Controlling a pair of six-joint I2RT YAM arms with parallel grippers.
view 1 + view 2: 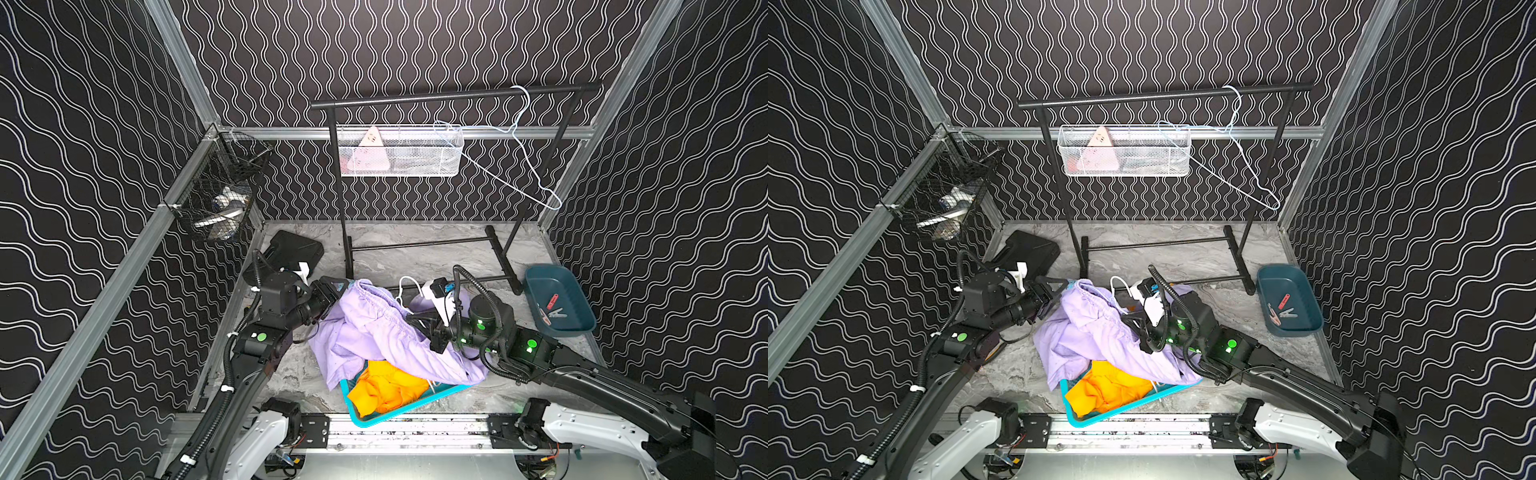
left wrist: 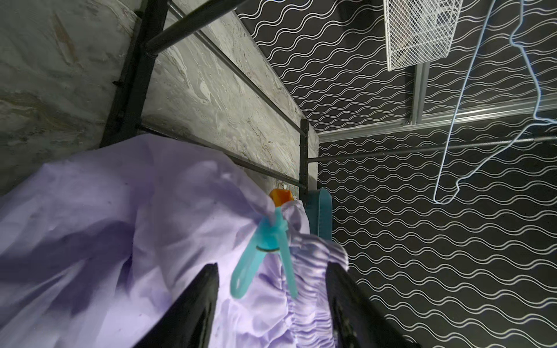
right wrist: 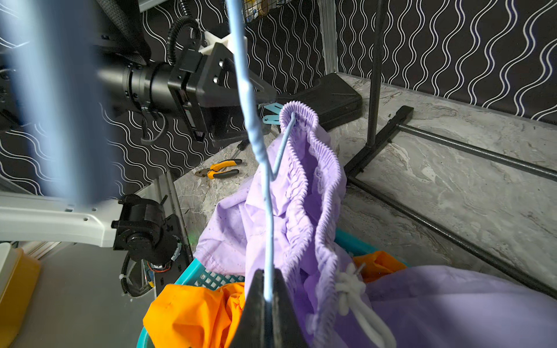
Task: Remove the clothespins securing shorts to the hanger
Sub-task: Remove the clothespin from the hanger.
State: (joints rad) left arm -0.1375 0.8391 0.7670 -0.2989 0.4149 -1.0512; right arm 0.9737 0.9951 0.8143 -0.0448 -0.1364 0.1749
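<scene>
The pale lilac shorts (image 1: 365, 328) (image 3: 301, 211) hang on a light-blue wire hanger (image 3: 262, 156) and drape over a teal basket. A light-blue clothespin (image 2: 265, 250) (image 3: 272, 113) grips their gathered waistband at the hanger's end. My left gripper (image 2: 272, 266) (image 1: 338, 286) is open, one finger on each side of the pin's handles without touching them. My right gripper (image 3: 268, 283) (image 1: 415, 322) is shut on the hanger wire near the shorts' drawstring. Orange shorts (image 1: 386, 388) (image 3: 193, 313) lie in the basket. A red clothespin (image 1: 552, 300) and a whitish one (image 1: 555, 314) lie in a dark blue tray.
The teal basket (image 1: 374, 422) sits at the table's front edge and the dark blue tray (image 1: 540, 278) at the right. A black clothes rack (image 1: 457, 96) stands behind, carrying another wire hanger (image 1: 528, 166). A white mesh basket (image 1: 399, 151) hangs on the back wall. Pliers (image 3: 220, 170) lie at the left.
</scene>
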